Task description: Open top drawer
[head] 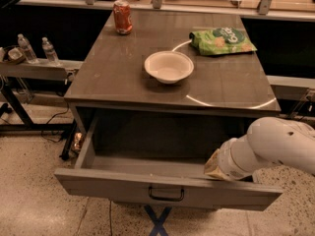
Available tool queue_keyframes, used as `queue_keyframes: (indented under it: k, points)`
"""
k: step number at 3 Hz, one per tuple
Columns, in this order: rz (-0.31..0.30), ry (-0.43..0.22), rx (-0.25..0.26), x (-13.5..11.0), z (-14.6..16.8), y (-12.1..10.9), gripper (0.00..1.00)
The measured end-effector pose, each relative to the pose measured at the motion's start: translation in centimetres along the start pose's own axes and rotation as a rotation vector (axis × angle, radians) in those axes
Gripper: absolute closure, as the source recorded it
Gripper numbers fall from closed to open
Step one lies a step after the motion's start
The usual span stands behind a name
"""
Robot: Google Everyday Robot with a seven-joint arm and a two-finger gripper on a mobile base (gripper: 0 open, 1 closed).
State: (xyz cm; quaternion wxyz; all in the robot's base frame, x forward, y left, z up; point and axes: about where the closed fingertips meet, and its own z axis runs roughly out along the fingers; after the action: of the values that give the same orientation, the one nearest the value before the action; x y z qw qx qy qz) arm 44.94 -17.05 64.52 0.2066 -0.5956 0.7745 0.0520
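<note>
The top drawer [167,187] is a wide grey drawer under the table top, pulled far out toward me. Its deep grey box is open and looks empty. A small dark pull handle [166,194] sits at the centre of its front panel. My white arm [266,149] comes in from the right. My gripper [213,167] is at the drawer's front right corner, just behind the front panel and inside the box, mostly hidden by the wrist and the panel.
On the grey table top [113,82] stand a white bowl [169,67], an orange can [122,16] at the back left and a green chip bag [221,40] at the back right. Two bottles [48,50] stand on a shelf at the left. A blue X [157,221] marks the floor below the drawer.
</note>
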Motion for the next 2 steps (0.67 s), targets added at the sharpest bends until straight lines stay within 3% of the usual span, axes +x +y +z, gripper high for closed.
queue_keyframes:
  k: [1, 2]
  points:
    - [0.000, 0.000, 0.000, 0.0, -0.1, 0.0, 1.00]
    - [0.002, -0.003, -0.049, 0.2, -0.3, 3.0, 1.00]
